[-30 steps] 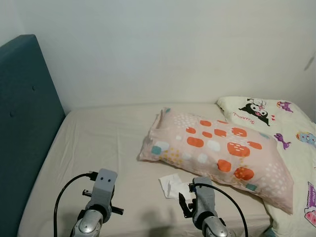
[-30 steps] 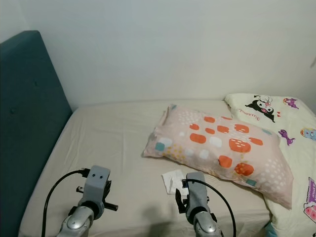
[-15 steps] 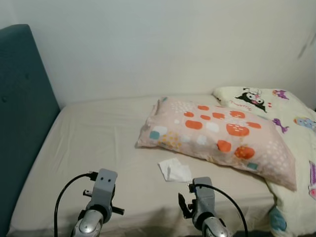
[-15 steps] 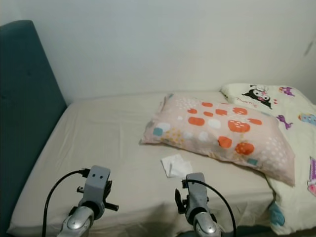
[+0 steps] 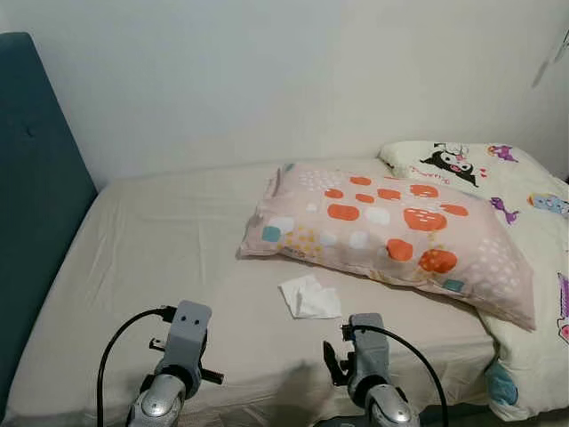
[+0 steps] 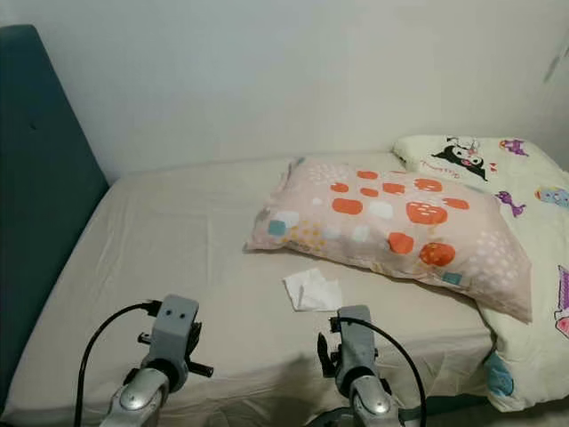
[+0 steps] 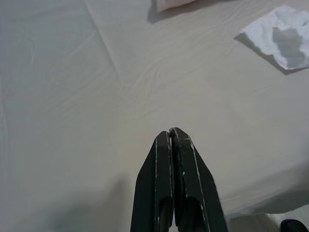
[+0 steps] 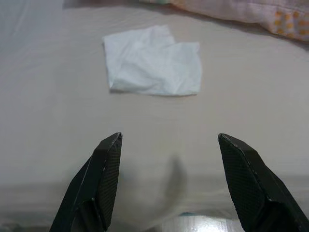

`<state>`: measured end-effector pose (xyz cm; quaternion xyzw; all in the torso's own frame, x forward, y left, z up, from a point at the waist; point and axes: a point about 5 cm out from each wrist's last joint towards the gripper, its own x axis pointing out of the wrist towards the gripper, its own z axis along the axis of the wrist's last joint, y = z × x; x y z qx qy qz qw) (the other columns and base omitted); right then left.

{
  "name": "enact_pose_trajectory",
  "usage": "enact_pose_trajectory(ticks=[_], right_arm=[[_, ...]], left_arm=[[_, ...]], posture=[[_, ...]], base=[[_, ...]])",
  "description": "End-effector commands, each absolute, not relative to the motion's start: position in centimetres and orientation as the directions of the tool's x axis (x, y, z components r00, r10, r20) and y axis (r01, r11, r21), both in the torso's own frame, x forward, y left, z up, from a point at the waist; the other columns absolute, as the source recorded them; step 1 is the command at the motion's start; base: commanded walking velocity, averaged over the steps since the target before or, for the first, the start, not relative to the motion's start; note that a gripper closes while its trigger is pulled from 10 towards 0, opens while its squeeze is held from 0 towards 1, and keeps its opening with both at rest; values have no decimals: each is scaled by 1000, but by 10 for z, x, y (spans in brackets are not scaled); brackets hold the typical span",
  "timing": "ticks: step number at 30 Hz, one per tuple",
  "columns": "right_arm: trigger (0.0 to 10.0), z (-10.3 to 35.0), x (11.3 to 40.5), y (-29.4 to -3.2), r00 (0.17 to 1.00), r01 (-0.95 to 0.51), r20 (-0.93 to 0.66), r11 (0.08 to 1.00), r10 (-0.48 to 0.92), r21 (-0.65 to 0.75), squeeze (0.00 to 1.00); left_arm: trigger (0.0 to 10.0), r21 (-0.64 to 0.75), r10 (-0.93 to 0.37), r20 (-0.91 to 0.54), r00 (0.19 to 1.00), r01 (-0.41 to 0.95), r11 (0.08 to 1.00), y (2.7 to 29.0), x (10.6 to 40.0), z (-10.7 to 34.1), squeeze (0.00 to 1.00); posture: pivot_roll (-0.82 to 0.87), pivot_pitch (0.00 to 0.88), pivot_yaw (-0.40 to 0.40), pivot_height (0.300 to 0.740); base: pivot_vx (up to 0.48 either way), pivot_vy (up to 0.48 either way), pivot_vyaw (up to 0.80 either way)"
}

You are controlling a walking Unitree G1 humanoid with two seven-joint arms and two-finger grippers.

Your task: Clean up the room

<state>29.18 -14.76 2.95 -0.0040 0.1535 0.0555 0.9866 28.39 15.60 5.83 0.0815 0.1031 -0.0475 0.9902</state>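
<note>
Against the far left edge of the room stands a dark teal padded headboard [image 5: 36,205], flanking a wide bed dressed in a plain beige fitted sheet [image 5: 160,258] that runs back to a bare off-white wall [image 5: 267,80]. Low in the foreground, the robot's left gripper [image 7: 170,131] hangs over the near part of the sheet, its two long black fingers pressed flat together with nothing between them; its silver wrist and looping black cable show at the bottom of the head views. Further right, a crumpled white paper tissue [image 5: 308,298] lies flat on the sheet near the bed's front edge, just in front of a pale pink pillow printed with orange, white and teal blotches [image 5: 391,236] but apart from it. The right gripper [image 8: 169,140] hovers short of that tissue, fingers [image 8: 107,164] spread wide and empty, the tissue lying ahead of the gap and untouched. At the far right, a cream quilt patterned with black-and-purple cartoon characters [image 5: 524,196] lies bunched along the side of the bed, reaching from the wall forward and draping over the front corner, with the pillow's right end resting against it.
</note>
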Motion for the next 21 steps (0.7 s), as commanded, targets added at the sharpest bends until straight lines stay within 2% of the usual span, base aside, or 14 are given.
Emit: enact_pose_trajectory(ticks=[1, 7, 21], right_arm=[[10000, 28, 292, -148, 943, -108, -313, 994, 111, 26, 0], [10000, 35, 301, -149, 948, -118, -297, 993, 117, 14, 0], [10000, 47, 315, -158, 953, -131, -277, 991, 122, -15, 0]], left_arm=[[10000, 166, -68, -236, 969, 109, 980, 162, 279, 55, 0], [10000, 158, -74, -232, 970, 113, 981, 166, 277, 57, 0], [10000, 152, -96, -231, 968, 134, 979, 170, 277, 61, 0]], posture=[[78, 147, -10, 617], [80, 157, -7, 597], [86, 155, -21, 597]], base=[[0, 0, 0], [0, 0, 0], [0, 0, 0]])
